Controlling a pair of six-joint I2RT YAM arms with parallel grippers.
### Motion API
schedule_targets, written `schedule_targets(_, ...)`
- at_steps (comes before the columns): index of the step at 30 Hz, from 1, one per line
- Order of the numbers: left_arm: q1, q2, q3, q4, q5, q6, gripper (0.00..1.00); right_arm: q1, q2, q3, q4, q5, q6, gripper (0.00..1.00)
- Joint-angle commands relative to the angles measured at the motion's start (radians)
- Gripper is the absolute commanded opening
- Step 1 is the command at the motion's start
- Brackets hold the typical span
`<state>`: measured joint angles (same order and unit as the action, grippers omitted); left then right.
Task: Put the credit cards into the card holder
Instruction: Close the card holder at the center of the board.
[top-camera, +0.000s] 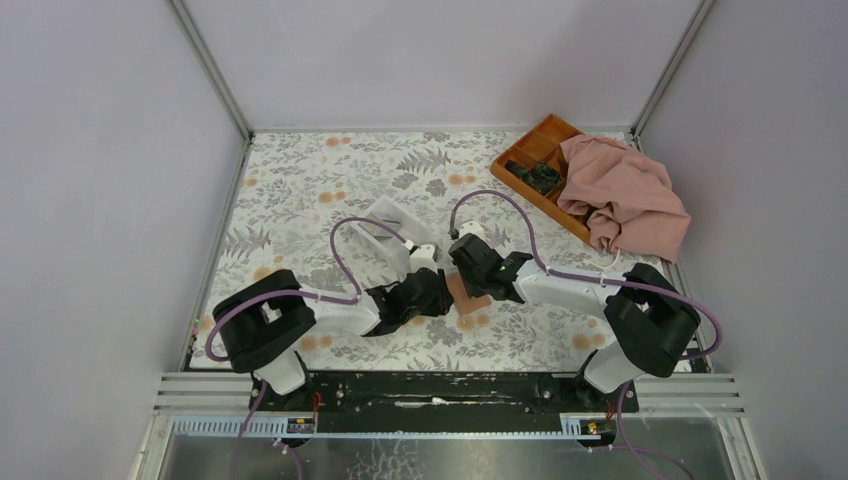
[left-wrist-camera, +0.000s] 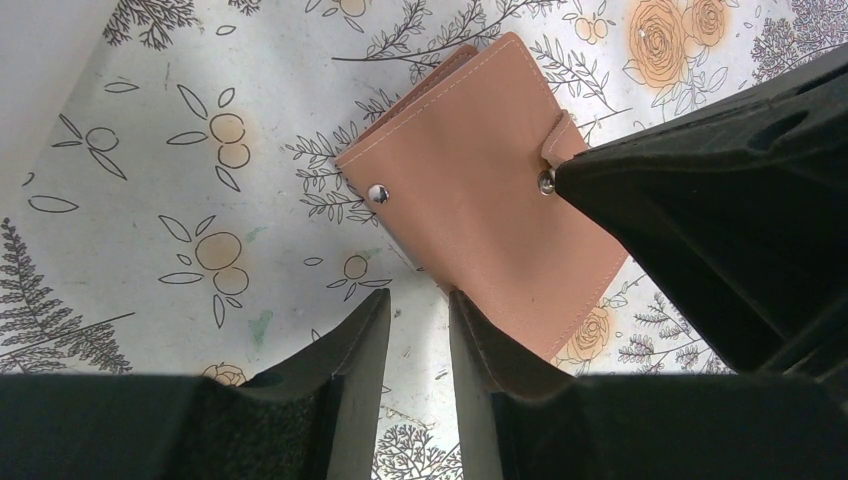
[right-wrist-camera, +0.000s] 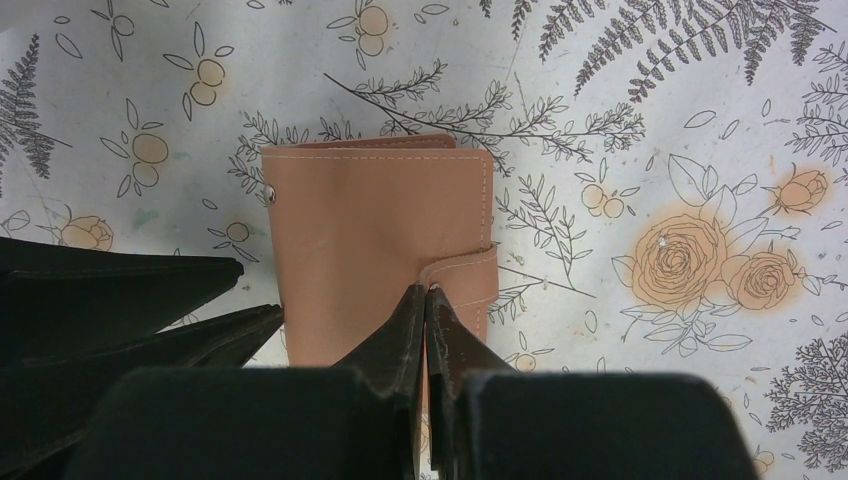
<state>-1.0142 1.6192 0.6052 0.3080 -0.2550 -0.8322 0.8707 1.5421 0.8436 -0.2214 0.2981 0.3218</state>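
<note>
The card holder (right-wrist-camera: 370, 240) is a tan leather-like wallet lying folded on the floral table cover, midway between the two arms (top-camera: 470, 298). Its snap strap (right-wrist-camera: 462, 268) is undone, and the strap's end is pinched in my shut right gripper (right-wrist-camera: 426, 291). In the left wrist view the right gripper's tip sits at the strap's snap stud (left-wrist-camera: 546, 182). My left gripper (left-wrist-camera: 420, 298) stands open at the wallet's long left edge. Nothing is between its fingers, and one fingertip (left-wrist-camera: 462, 305) touches that edge. The credit cards are out of view.
A white box (top-camera: 393, 222) lies just behind the grippers. At the back right an orange compartment tray (top-camera: 533, 152) holds a dark object (top-camera: 537, 176) and is half covered by a pink cloth (top-camera: 625, 195). Metal frame rails edge the table.
</note>
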Motion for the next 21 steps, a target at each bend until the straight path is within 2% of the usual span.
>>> schedule_targets(1, -0.009, 0.044, -0.002, -0.064, -0.001, 0.004, 0.36, 0.02, -0.015, -0.006, -0.006, -0.002, 0.018, 0.0)
schedule_targets(21, -0.015, 0.049, 0.008, -0.067, -0.004, 0.005, 0.36, 0.038, 0.016, -0.014, 0.001, 0.001, 0.028, 0.0)
